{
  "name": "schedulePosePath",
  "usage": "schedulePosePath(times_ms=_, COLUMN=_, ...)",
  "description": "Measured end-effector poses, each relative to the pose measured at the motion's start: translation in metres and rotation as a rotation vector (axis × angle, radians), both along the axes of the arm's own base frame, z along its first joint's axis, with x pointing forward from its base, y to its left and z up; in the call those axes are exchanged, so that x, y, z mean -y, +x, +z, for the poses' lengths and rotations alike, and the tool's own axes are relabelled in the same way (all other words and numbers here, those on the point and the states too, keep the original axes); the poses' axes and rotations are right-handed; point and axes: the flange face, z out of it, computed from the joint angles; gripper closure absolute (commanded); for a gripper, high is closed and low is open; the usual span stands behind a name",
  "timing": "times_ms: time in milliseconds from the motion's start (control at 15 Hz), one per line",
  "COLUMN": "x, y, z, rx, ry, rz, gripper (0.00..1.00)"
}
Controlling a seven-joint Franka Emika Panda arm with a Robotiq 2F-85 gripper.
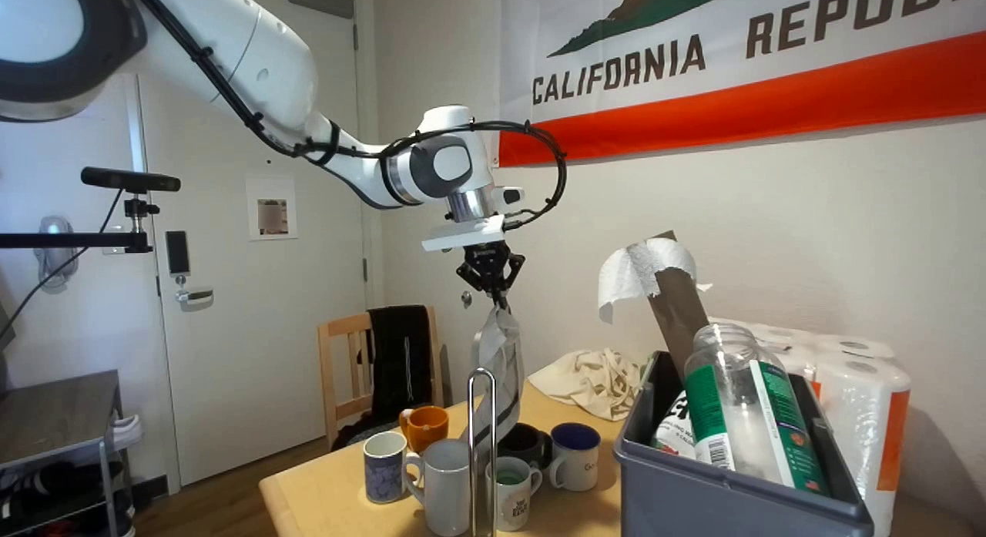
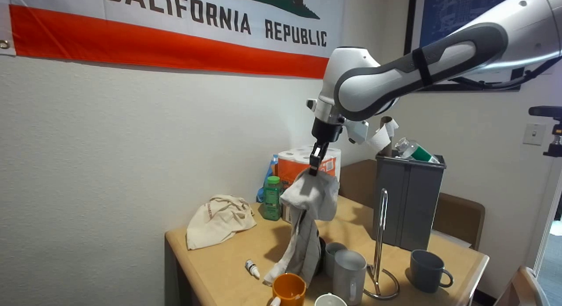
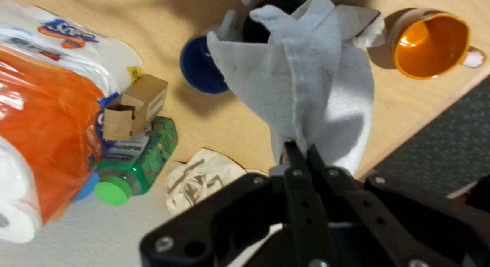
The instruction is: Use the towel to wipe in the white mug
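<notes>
One wooden table (image 2: 219,262) is set beside a wall (image 2: 109,143) on which a California Republic flag (image 2: 171,47) is hung, and a white robot arm (image 2: 452,51) is extended above the table. A gray bin (image 2: 406,205) is stood near the far right edge in an exterior view, and a pack of paper rolls (image 3: 69,136) is placed by the wall-side edge. The towel (image 1: 504,352), pale with dark stripes, is suspended inward from the edge shown at right in the wrist view; whether its lower end touches the table cannot be told. A crumpled cream cloth (image 2: 221,220) is laid at a wall-side corner. The gripper (image 1: 499,298) is clamped on the towel's upper end. Toward the right corner in an exterior view, a chrome holder (image 2: 378,249) is stood. Beside it a tall pale mug (image 2: 350,277) is placed, with a green-lined white mug (image 1: 514,502) next to that and a blue-lined white mug (image 1: 575,468) nearer the wall-side edge; which is meant by the task cannot be told. An orange mug (image 3: 432,48) is set near the wrist view's right-hand table edge. A small white tube (image 2: 252,268) is laid between cloth and orange mug.
</notes>
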Motion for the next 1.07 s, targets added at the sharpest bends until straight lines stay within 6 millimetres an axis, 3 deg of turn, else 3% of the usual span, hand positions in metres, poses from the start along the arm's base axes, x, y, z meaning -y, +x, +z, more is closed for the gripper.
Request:
schedulePosePath(times_ms=267, x=-0.013, y=-0.007, z=0.020, rx=0.012, ry=0.098, rz=0.079, gripper=0.99)
schedulePosePath(times_ms=467, x=-0.018, y=-0.008, z=0.020, rx=0.007, ry=0.121, rz=0.107, gripper=0.99)
schedulePosePath(times_ms=533, x=-0.021, y=-0.009, z=0.014, rx=-0.004, ry=0.125, rz=0.112, gripper=0.71)
schedulePosePath(times_ms=667, x=-0.028, y=-0.011, z=-0.002, rx=-0.035, ry=0.129, rz=0.120, gripper=0.63)
schedulePosePath(times_ms=1067, x=-0.045, y=-0.010, z=-0.039, rx=-0.103, ry=0.139, rz=0.143, gripper=0.17)
